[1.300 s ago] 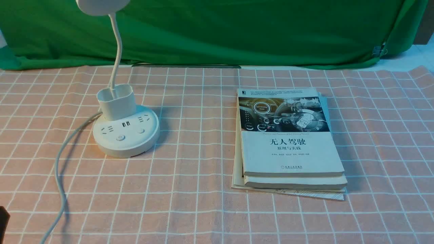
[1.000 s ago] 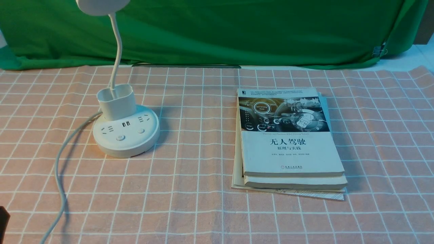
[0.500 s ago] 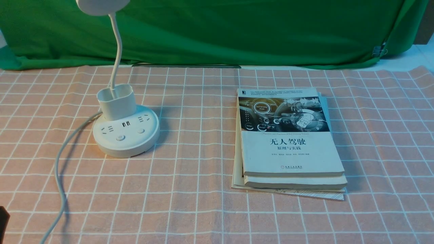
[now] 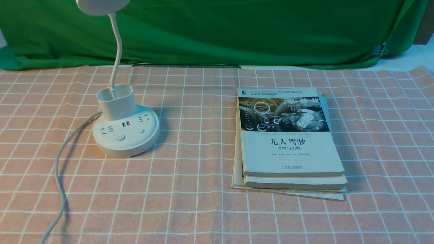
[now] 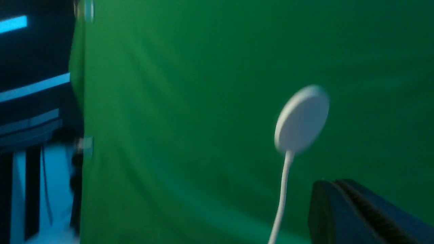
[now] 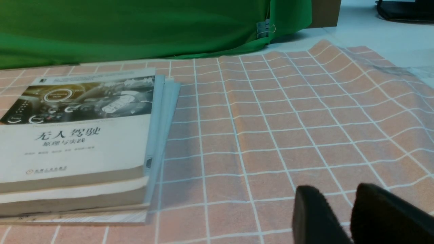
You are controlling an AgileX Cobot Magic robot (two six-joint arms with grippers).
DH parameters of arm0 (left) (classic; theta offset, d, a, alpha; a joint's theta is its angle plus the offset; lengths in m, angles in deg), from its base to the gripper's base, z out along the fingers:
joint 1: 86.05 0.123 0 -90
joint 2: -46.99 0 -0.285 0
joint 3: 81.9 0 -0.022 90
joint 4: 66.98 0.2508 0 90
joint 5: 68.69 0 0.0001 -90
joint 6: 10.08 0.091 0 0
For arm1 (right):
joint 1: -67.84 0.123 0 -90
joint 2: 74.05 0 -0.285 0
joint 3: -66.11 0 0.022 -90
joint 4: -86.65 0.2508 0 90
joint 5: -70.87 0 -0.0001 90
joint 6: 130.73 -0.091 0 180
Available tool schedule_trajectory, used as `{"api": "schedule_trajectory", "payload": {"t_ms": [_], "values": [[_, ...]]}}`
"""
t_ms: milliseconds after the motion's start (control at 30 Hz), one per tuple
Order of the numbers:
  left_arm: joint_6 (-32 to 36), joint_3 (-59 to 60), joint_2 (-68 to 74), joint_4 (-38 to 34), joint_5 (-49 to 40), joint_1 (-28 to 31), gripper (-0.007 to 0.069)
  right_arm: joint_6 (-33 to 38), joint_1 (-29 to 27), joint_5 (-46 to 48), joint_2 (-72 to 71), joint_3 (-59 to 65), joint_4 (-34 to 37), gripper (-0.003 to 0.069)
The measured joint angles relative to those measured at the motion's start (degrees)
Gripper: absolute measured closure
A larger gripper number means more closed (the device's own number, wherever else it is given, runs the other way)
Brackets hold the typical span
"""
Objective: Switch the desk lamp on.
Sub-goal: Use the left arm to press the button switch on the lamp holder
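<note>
The white desk lamp (image 4: pixel 126 134) stands at the left on the checked cloth. Its round base carries sockets, USB ports and a round button (image 4: pixel 119 138) at the front. A cup-like holder (image 4: pixel 116 101) sits on the base, and the thin gooseneck (image 4: pixel 117 51) rises to the round head (image 4: pixel 101 5) at the top edge. The head shows unlit in the left wrist view (image 5: pixel 301 118). My left gripper (image 5: pixel 334 183) is shut and empty, up in the air well short of the lamp (image 5: pixel 283 196). My right gripper (image 6: pixel 334 195) is slightly open and empty, low over the cloth. Neither gripper shows in the front view.
The lamp's grey-white cord (image 4: pixel 59 169) runs from the base to the front left edge. A stack of books (image 4: pixel 288 142) lies right of centre and also shows in the right wrist view (image 6: pixel 74 135). A green backdrop (image 4: pixel 237 30) hangs along the back.
The dark piece of my left arm at the front view's lower left corner has gone out of view. The lamp and books have not moved.
</note>
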Motion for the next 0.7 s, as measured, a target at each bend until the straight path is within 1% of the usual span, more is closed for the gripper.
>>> {"api": "schedule_trajectory", "payload": {"t_ms": [100, 200, 500, 567, 600, 633, 700], "values": [[0.0, 0.0, 0.0, 0.5, 13.1, 0.0, 0.0603, 0.0, 0.0, 0.0, 0.0, 0.0, 0.0, 0.0419], [0.0, 0.0, 0.0, 0.6, 19.6, 0.0, 0.0603, 0.0, 0.0, 0.0, 0.0, 0.0, 0.0, 0.0419], [-1.0, -0.4, 0.0, 2.5, 25.9, 0.0, 0.0603, 0.0, 0.0, 0.0, 0.0, 0.0, 0.0, 0.0419], [-1.5, -3.7, -0.1, 2.8, 24.6, 0.0, 0.0603, 0.0, 0.0, 0.0, 0.0, 0.0, 0.0, 0.0419], [-1.6, -6.5, 0.0, 2.9, 22.3, 0.0, 0.0603, 0.0, 0.0, 0.0, 0.0, 0.0, 0.0, 0.0419], [-1.9, -9.8, 0.2, 2.9, 18.5, 0.0, 0.0603, 0.0, 0.0, 0.0, 0.0, 0.0, 0.0, 0.0419], [-2.2, -17.1, 2.1, 2.9, 7.8, 0.0, 0.0603, 0.0, 0.0, 0.0, 0.0, 0.0, 0.0, 0.0419]]}}
